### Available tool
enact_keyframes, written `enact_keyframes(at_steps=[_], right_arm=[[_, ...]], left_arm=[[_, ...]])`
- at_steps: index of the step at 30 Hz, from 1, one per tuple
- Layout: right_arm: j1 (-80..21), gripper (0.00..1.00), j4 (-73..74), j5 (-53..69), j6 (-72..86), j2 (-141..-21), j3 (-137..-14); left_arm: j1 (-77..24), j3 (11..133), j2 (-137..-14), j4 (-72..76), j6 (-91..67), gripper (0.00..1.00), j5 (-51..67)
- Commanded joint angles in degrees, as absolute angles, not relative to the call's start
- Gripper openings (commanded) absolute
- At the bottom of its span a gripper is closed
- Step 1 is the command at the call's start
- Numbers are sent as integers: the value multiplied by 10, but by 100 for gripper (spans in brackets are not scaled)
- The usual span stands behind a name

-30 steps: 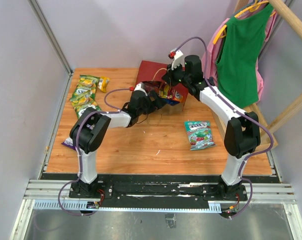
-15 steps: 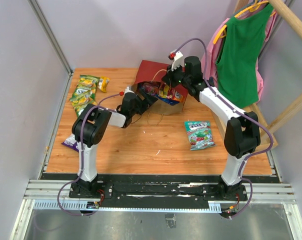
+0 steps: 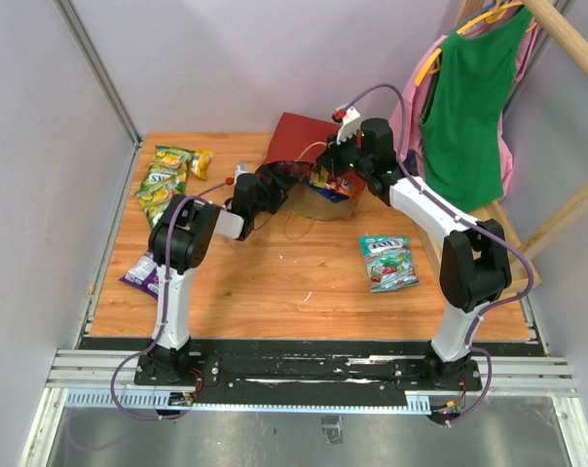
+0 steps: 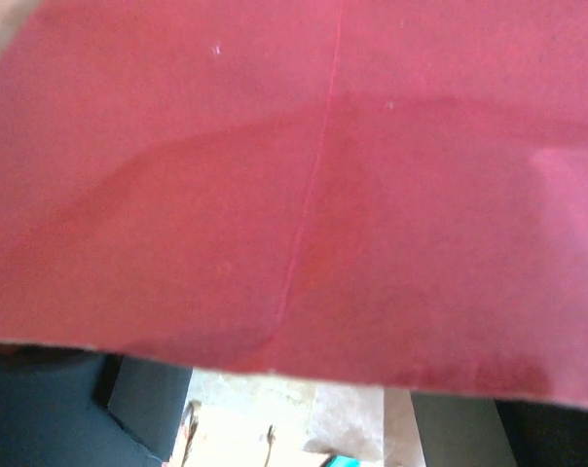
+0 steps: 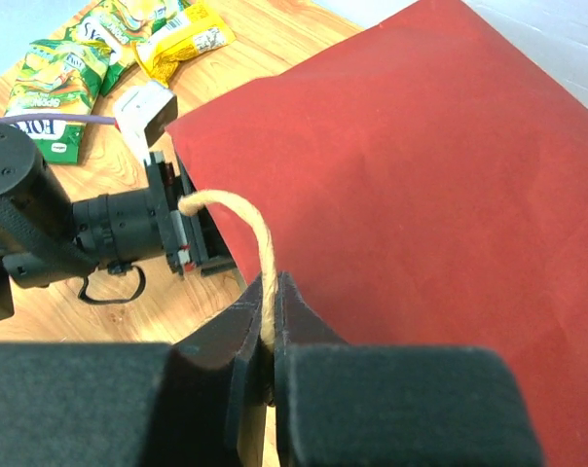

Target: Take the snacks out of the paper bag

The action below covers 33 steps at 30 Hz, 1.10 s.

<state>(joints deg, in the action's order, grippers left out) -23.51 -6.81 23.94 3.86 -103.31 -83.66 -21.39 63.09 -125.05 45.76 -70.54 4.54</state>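
The red paper bag (image 3: 299, 136) lies on its side on the wooden table (image 3: 275, 292). The right gripper (image 5: 274, 297) has its fingers closed on the bag's beige loop handle (image 5: 226, 206), and the red paper spreads just beyond them. Colourful packets (image 3: 329, 182) show in the bag's mouth, just beside these fingers. The left gripper (image 3: 276, 177) is at the mouth's left edge. Red paper fills its wrist view, and its fingers are open. A teal-white packet (image 3: 387, 262) lies nearer than the right fingers, and green-yellow packets (image 3: 164, 181) lie well left of the left fingers.
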Motion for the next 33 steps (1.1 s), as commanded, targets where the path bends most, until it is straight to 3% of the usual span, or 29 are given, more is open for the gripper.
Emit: enact_keyframes(at_steps=[1, 9, 15, 26, 33], right_arm=[[-249, 4, -110, 210, 88, -1018, -823], [-326, 3, -102, 54, 54, -1028, -833], [-355, 2, -97, 25, 48, -1051, -856], [-383, 1, -71, -16, 39, -1077, -896], [-391, 1, -66, -36, 32, -1064, -888]], left_arm=[[-191, 684, -1271, 387, -670, 81, 34], [-151, 721, -1269, 326, -628, 81, 32], [-151, 751, -1257, 266, -603, 81, 54], [-212, 611, -1195, 366, -713, 78, 56], [-211, 665, -1241, 354, -750, 72, 46]])
